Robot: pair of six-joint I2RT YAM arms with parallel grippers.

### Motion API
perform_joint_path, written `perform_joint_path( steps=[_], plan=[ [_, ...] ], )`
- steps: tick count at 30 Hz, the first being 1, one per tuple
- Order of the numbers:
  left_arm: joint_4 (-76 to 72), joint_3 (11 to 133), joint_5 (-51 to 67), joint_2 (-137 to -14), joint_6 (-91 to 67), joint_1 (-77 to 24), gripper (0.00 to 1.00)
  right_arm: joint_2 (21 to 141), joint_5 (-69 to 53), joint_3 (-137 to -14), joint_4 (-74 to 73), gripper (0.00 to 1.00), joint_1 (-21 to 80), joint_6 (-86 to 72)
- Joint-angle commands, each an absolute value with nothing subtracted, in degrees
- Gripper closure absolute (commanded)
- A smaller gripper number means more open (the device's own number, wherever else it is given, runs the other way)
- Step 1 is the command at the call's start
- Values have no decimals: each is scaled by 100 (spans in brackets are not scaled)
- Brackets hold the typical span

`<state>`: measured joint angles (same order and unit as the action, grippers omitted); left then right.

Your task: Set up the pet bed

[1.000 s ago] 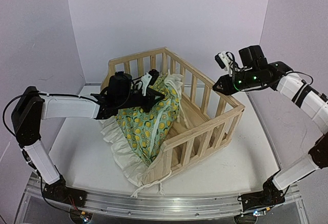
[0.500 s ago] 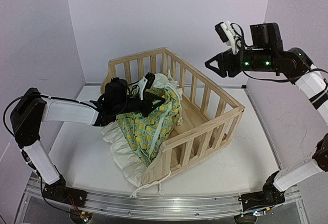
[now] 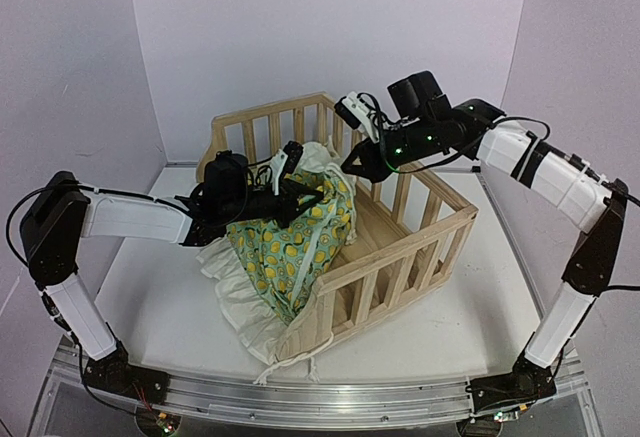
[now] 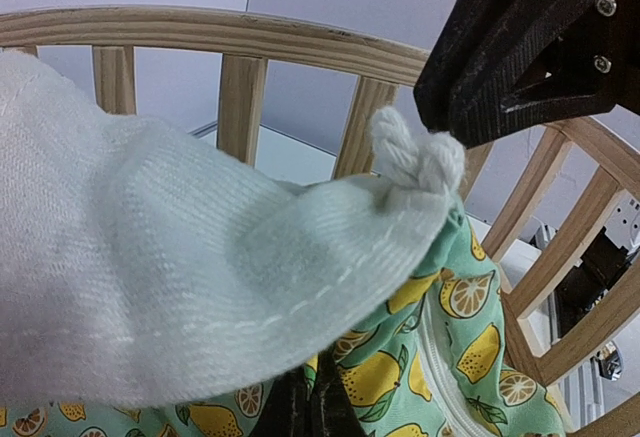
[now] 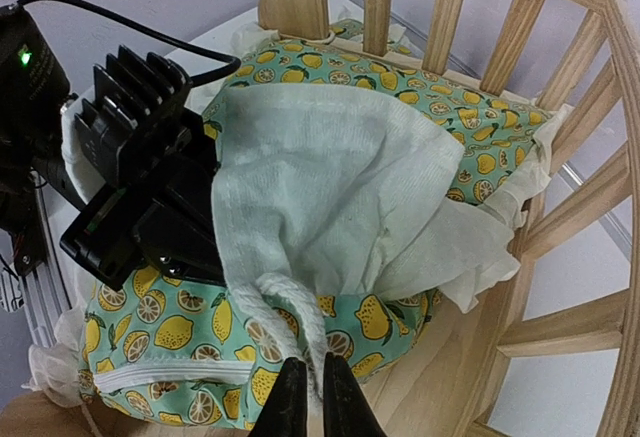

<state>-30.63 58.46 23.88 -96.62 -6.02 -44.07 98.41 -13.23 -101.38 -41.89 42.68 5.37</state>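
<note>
The pet bed's pale pine slatted frame (image 3: 400, 247) stands mid-table. Its lemon-print cushion (image 3: 290, 242) with a cream ruffle lies bunched over the low near-left side, half inside the frame. My left gripper (image 3: 303, 190) is shut on the cushion's upper edge; in the left wrist view its dark fingers (image 4: 300, 412) pinch the lemon fabric under the pale ruffle (image 4: 180, 257). My right gripper (image 3: 352, 165) reaches in from the right, just above the cushion. In the right wrist view the right gripper (image 5: 307, 397) is closing on a white cord loop (image 5: 290, 312) of the cushion (image 5: 400, 67).
The frame's tall slatted rails (image 5: 560, 207) stand close to the right of my right gripper. The left arm's black wrist (image 5: 140, 187) sits close to the left of the cord. Ruffle and a tie (image 3: 285, 362) hang over the table in front of the bed.
The right arm swung left to the cushion, and its jaws are closing on the cord. The left gripper stayed still on the cushion.
</note>
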Motion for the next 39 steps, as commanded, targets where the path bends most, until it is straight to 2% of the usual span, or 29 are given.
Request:
perform_joint_path(
  steps=[1, 13, 15, 22, 28, 32, 36, 39],
  plan=[
    [-3391, 5889, 2553, -9394, -608, -4421, 100, 9691, -1644, -10051, -3694, 93, 4263, 580],
    [-3399, 5933, 2673, -9409, -637, -4421, 100, 9961, -1715, -9911, -3676, 97, 4264, 708],
    [-3401, 5946, 2705, -9417, -642, -4420, 100, 9994, -1669, -9905, -3682, 100, 4263, 759],
    [-3401, 5921, 2836, -9387, -595, -4421, 100, 10093, -1740, -9947, -3711, 100, 4254, 813],
    [-3427, 6008, 3158, -9636, -589, -4471, 100, 9376, -345, -10057, -5605, 100, 4315, 807],
    [-3445, 6338, 3356, -10115, -667, -4782, 100, 9244, -247, -10053, -6667, 100, 4314, 573],
    [-3453, 6427, 3235, -10313, -712, -4945, 100, 8850, 571, -9711, -7043, 100, 4333, 223],
    [-3454, 6451, 3173, -10439, -778, -5042, 100, 8542, 724, -9583, -7141, 100, 4333, 89]
  ],
)
